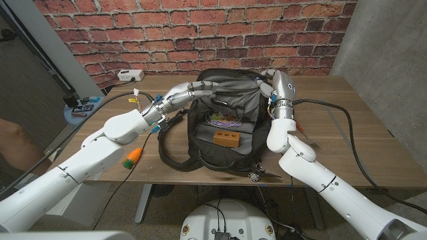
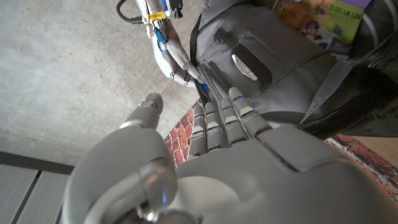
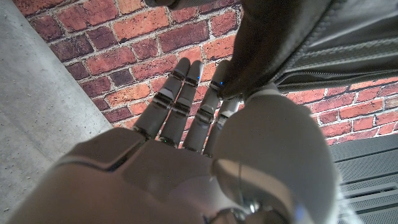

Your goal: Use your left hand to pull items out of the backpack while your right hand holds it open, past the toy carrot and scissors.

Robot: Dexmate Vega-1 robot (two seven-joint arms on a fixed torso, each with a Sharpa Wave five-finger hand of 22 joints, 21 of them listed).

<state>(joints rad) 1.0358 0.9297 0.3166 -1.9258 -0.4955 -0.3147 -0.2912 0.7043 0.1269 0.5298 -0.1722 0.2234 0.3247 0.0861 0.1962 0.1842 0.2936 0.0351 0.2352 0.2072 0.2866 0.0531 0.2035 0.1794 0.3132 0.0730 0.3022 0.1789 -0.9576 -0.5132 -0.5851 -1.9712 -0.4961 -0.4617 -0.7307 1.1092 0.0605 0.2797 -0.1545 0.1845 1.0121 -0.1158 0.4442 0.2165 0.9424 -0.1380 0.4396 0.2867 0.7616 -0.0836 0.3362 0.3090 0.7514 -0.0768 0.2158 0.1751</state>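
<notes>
Head view: backpack (image 1: 223, 137) stands mid-surface. Right robot hand (image 1: 267, 83) grips its far-right rim, spreading the mouth so the left robot hand (image 1: 212, 90), fingers extended and empty, can reach inside.

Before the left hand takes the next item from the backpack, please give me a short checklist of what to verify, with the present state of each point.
1. Backpack open at the top: ok.
2. Right hand holds the backpack's rim: cannot tell; its fingers lie against the fabric.
3. Left hand at the opening: ok, at the rear rim.
4. Left hand free of load: ok.
5. Orange block inside is reachable: ok, uncovered.
6. Toy carrot already out on the table: ok.
</notes>
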